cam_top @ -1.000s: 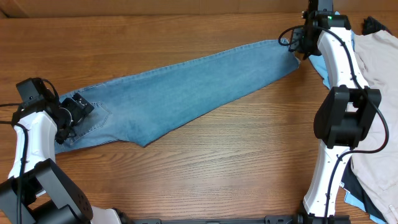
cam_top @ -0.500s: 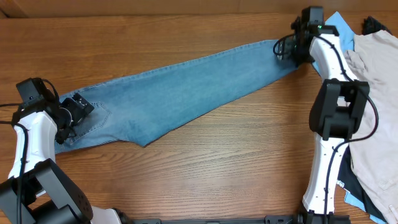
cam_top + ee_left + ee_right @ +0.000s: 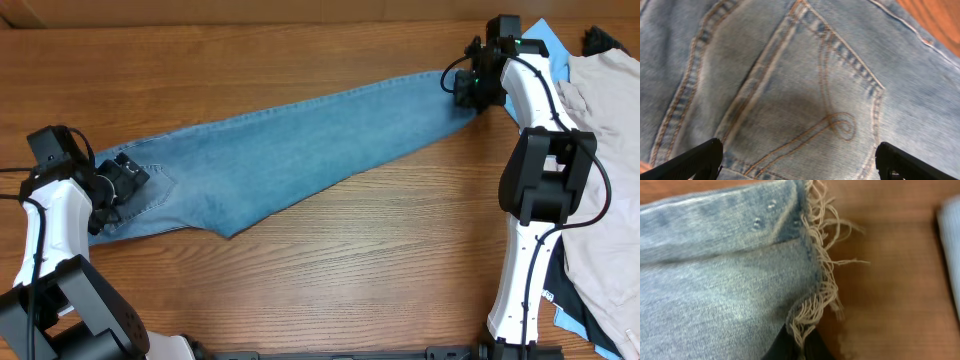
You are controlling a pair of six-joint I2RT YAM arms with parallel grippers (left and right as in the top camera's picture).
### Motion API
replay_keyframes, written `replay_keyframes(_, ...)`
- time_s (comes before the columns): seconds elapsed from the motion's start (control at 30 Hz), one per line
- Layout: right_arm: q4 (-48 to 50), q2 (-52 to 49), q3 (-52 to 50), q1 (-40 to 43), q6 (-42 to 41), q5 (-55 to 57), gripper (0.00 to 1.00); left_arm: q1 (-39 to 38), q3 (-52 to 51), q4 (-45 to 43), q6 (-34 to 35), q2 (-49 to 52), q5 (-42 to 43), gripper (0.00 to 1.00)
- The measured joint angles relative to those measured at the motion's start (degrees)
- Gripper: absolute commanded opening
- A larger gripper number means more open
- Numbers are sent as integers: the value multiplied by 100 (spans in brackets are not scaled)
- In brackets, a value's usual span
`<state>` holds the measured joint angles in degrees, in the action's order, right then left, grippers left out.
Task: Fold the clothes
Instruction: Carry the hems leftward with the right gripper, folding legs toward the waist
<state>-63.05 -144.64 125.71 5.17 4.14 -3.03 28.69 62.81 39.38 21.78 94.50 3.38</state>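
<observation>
The faded light-blue jeans [image 3: 300,140] lie flat in a long diagonal across the wooden table, waist at the left, leg end at the upper right. My left gripper [image 3: 125,172] hovers open over the waist end. In the left wrist view its fingers [image 3: 700,159] stand wide apart over a stitched back pocket [image 3: 805,105] with nothing between them. My right gripper [image 3: 465,85] is at the leg end. The right wrist view shows it [image 3: 800,347] shut on the frayed hem [image 3: 817,280], with white threads pinched between the dark fingertips.
A large beige garment [image 3: 605,150] is heaped along the right side, behind the right arm. A sky-blue shirt [image 3: 540,35] shows beside the hem, and its edge [image 3: 951,245] appears in the right wrist view. Bare wood [image 3: 350,260] lies in front of the jeans.
My right gripper has come down onto the leg end and closed on the frayed hem. The left gripper has stayed open in place.
</observation>
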Motion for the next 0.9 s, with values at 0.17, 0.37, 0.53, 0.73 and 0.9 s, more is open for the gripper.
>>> replay_keyframes(0.17,-1294,79,7,28,-929,918,4,0,-105,0,-63,2,-354,100)
replay_keyframes(0.37,-2070,79,-59,575,-1659,1335,4,0,-116,-382,-363,264,-610,100)
replay_keyframes(0.53,-2118,79,-68,1032,-1480,861,4,-22,-118,-387,-531,535,-514,100)
replay_keyframes(0.73,-2173,114,-74,994,-1036,466,4,-22,-118,-435,-573,560,-490,100)
replay_keyframes(0.9,-2369,485,-155,125,-925,195,4,-26,-118,-468,-575,560,-424,100)
